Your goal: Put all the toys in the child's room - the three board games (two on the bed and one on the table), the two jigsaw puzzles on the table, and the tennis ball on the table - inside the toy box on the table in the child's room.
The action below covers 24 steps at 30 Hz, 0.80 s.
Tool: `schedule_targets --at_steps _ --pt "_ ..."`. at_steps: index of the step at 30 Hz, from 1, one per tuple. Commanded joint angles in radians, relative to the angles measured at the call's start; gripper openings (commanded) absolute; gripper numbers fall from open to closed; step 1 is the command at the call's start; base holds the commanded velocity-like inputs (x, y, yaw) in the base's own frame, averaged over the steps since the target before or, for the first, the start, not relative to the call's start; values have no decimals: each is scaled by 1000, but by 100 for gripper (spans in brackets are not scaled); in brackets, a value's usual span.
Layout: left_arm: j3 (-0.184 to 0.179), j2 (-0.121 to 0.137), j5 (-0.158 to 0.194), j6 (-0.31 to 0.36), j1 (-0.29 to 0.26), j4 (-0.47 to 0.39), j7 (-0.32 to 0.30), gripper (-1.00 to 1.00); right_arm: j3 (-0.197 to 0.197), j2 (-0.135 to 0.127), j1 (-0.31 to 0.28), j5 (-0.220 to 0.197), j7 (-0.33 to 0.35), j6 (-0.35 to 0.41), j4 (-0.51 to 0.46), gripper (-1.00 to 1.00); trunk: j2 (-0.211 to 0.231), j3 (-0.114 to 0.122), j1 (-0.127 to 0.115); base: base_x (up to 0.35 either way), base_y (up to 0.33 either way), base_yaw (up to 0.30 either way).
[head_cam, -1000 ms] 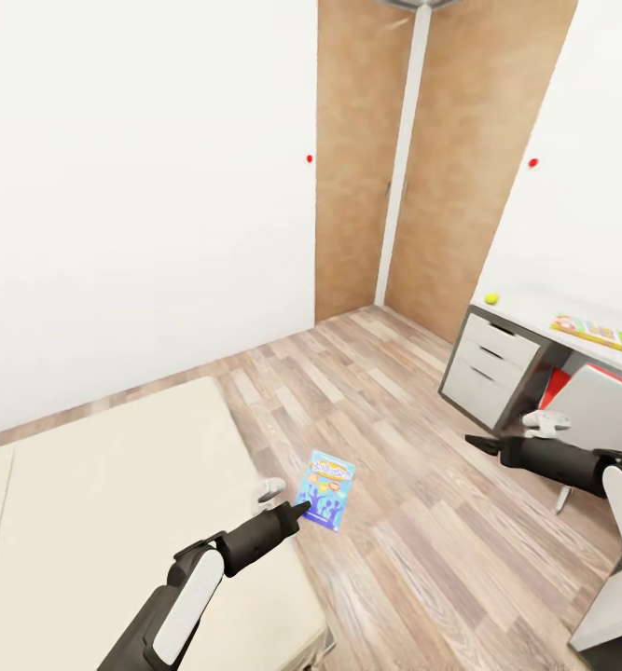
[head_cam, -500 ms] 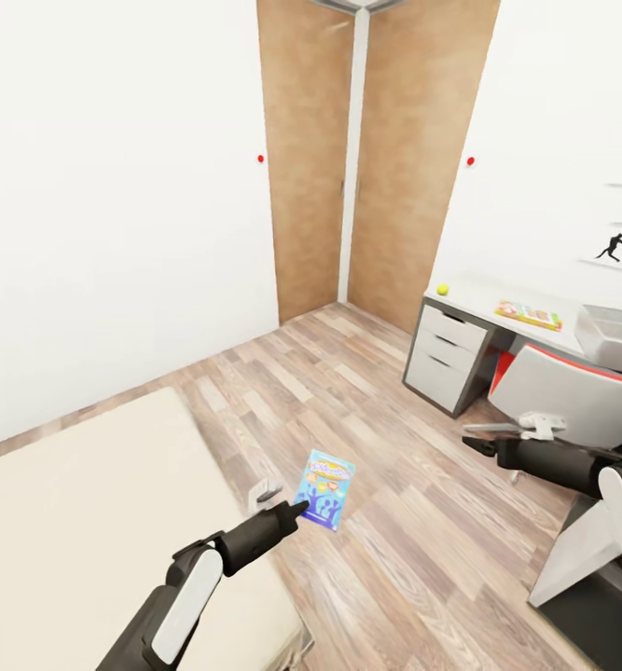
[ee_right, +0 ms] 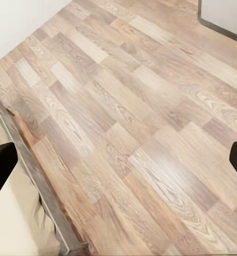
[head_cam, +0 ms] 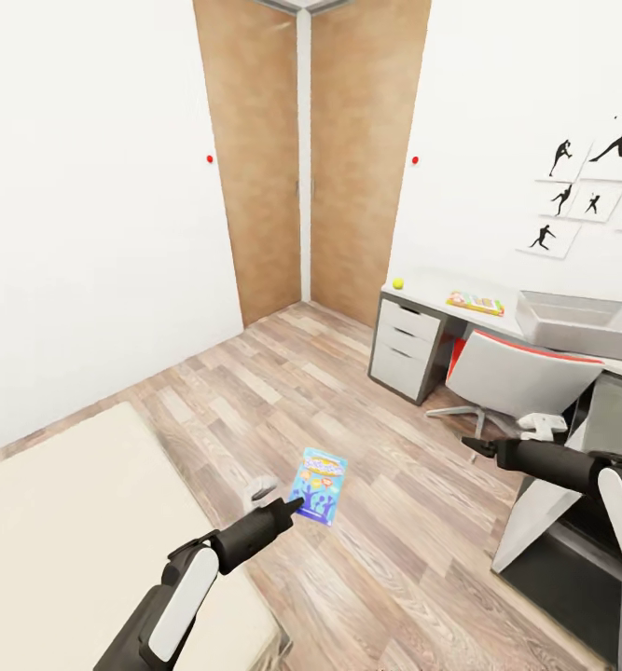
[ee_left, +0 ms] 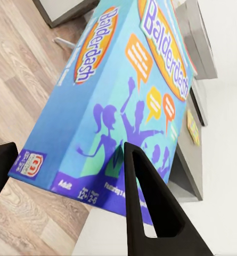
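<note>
A wide stretch of bare wood floor point(head_cam: 283, 373) lies open between the one bed point(head_cam: 77, 522) and the one desk point(head_cam: 497, 317). One grey toy box point(head_cam: 581, 324) sits on the desk, near its right end in the head view. One office chair point(head_cam: 516, 377) stands against the desk's front edge. The left gripper point(head_cam: 292, 506) is clamped on one Balderdash board game point(head_cam: 318, 473), held in the air over the floor just off the bed's edge. A second flat game box point(head_cam: 476, 302) lies mid-desk, and one tennis ball point(head_cam: 397, 281) sits at the desk's far left corner. The right gripper point(head_cam: 474, 447) hangs over the floor with fingers spread.
</note>
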Motion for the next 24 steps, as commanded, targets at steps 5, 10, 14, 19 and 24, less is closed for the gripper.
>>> schedule_targets --at_steps 5,10,14,19,24 --pt "3 -1 9 7 -1 -1 -1 -100 -1 0 -1 2 5 5 0 100 -2 -2 1 0 0 -283" --pt "4 -1 9 7 -1 -1 -1 -100 -1 0 0 2 5 5 0 100 -2 -2 1 0 0 -283" --pt "4 -1 9 7 -1 -1 -1 -100 -1 0 0 2 5 5 0 100 -2 -2 1 0 0 -283" --pt "4 -1 9 7 -1 -1 -1 -100 -1 0 0 2 5 5 0 100 -2 -2 1 0 0 -283" --pt "5 -1 9 7 -1 -1 -1 -100 -1 0 0 2 5 5 -1 100 -2 -2 1 0 0 -283"
